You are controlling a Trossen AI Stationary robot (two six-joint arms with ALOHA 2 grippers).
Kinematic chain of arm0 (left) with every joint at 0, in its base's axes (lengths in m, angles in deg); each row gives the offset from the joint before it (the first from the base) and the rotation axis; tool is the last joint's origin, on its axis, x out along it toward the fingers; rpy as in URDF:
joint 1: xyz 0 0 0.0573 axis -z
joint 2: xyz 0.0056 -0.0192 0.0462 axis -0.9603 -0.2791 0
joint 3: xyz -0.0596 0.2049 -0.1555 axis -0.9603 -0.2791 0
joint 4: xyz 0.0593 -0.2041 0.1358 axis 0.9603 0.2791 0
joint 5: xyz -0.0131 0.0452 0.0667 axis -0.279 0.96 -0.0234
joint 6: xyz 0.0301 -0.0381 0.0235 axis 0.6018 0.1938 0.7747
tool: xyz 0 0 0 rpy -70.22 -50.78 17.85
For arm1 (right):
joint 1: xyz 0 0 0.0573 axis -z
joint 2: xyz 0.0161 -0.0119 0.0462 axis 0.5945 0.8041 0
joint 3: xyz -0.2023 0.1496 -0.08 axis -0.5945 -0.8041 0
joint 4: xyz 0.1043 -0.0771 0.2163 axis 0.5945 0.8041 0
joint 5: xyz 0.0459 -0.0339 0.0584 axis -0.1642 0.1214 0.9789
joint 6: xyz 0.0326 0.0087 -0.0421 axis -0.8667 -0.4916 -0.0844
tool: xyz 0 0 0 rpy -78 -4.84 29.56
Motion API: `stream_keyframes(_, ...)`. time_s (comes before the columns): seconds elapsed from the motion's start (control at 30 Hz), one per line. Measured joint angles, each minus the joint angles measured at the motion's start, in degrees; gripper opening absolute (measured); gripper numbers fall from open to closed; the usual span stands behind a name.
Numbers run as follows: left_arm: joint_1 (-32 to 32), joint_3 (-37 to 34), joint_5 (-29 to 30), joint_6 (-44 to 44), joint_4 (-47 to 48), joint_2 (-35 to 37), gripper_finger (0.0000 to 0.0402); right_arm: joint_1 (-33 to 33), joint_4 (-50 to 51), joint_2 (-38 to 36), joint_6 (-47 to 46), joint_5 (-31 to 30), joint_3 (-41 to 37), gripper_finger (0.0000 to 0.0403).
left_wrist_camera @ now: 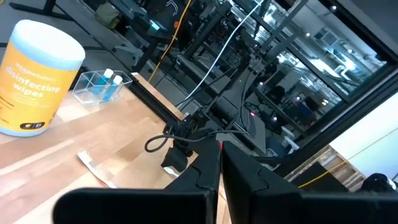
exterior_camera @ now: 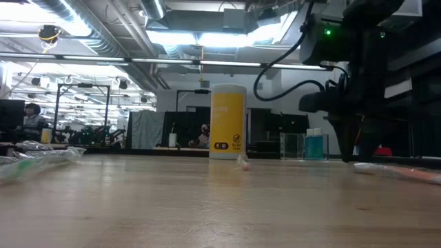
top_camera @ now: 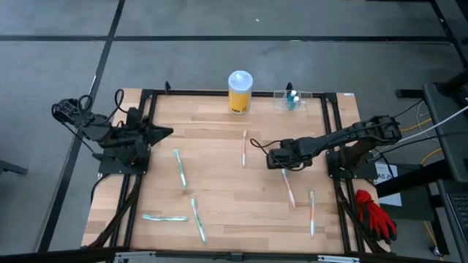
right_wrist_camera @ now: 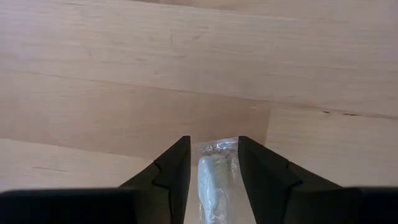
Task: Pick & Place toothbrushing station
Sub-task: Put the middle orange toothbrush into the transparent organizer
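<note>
The toothbrushing station (top_camera: 292, 99) is a small clear holder with blue items inside. It stands on its base at the table's far edge, right of the yellow canister (top_camera: 240, 91), and also shows in the low view (exterior_camera: 303, 146) and the left wrist view (left_wrist_camera: 102, 86). My right gripper (top_camera: 282, 162) points down right of the table's middle, open. Its fingers stand on either side of the far end of a wrapped toothbrush (right_wrist_camera: 214, 177) that lies flat on the wood (top_camera: 289, 188). My left gripper (top_camera: 167, 132) waits shut above the table's left side, pointing level (left_wrist_camera: 219, 149).
Several more wrapped toothbrushes lie flat on the table: one at the middle (top_camera: 244, 148), one at the near right (top_camera: 312, 212), others on the left and near left (top_camera: 180, 168). A red glove (top_camera: 374, 215) lies off the right edge. A black frame (top_camera: 333, 117) borders the table.
</note>
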Motion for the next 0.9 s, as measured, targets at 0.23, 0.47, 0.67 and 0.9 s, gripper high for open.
stream_keyframes(0.23,0.0,0.1,0.0,3.3,-3.0,0.4,0.0008,0.0,-0.6,0.0,-0.7,1.3,-2.5,0.0134)
stream_keyframes(0.47,0.0,0.1,0.1,5.5,-5.1,0.4,0.0008,0.0,-1.9,0.0,-0.7,-2.3,-2.5,0.0094)
stream_keyframes(0.67,0.0,0.1,0.3,5.2,-5.2,0.4,0.0008,0.0,-5.3,-0.1,-0.1,-5.8,-2.4,0.0009)
stream_keyframes(0.9,0.0,0.1,2.9,5.2,-6.7,0.4,0.0008,0.4,1.0,-1.5,2.4,-14.1,5.2,0.0003)
